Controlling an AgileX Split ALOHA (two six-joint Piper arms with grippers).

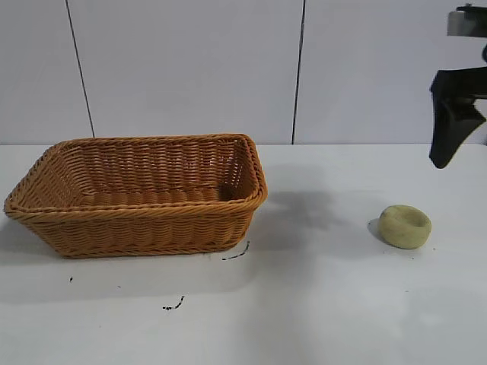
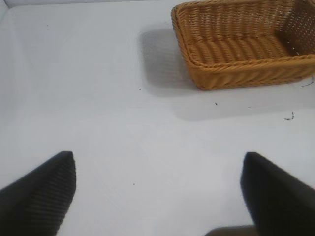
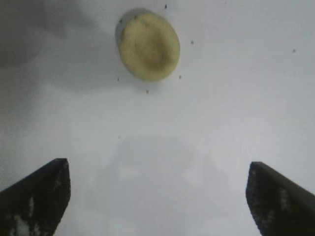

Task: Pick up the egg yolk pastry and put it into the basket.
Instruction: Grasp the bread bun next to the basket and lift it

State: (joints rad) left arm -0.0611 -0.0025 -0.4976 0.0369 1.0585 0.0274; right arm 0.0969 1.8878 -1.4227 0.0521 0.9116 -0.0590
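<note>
From the exterior view, you have the egg yolk pastry point(image 1: 405, 226) lying on the white table point(image 1: 319, 304) at the right side, well apart from the basket point(image 1: 137, 199), which sits at the left. Your right gripper point(image 1: 455, 125) hangs in the air at the right edge, above the pastry and a little farther right and toward the wall. Only one dark finger shows plainly here, so this view alone does not give the spread. The pastry lies below the gripper and toward the basket side, so your coming move is, in my judgement, a descent with a small shift toward it. The right arm is clearly the nearer one.

From the left wrist view, your left gripper point(image 2: 157, 196) shows two dark fingers point(image 2: 42, 196) spread wide with only bare table between them. The basket point(image 2: 241, 73) lies far off, and the pastry is not in sight at all.

From the right wrist view, your right gripper point(image 3: 157, 196) stands wide open and holds nothing; its fingers point(image 3: 37, 196) frame bare table. The pastry point(image 3: 149, 46) lies ahead of the fingertips, beyond the gap rather than inside it, and roughly in line with its middle. It is round, so no long axis dictates how you turn the wrist.
</note>
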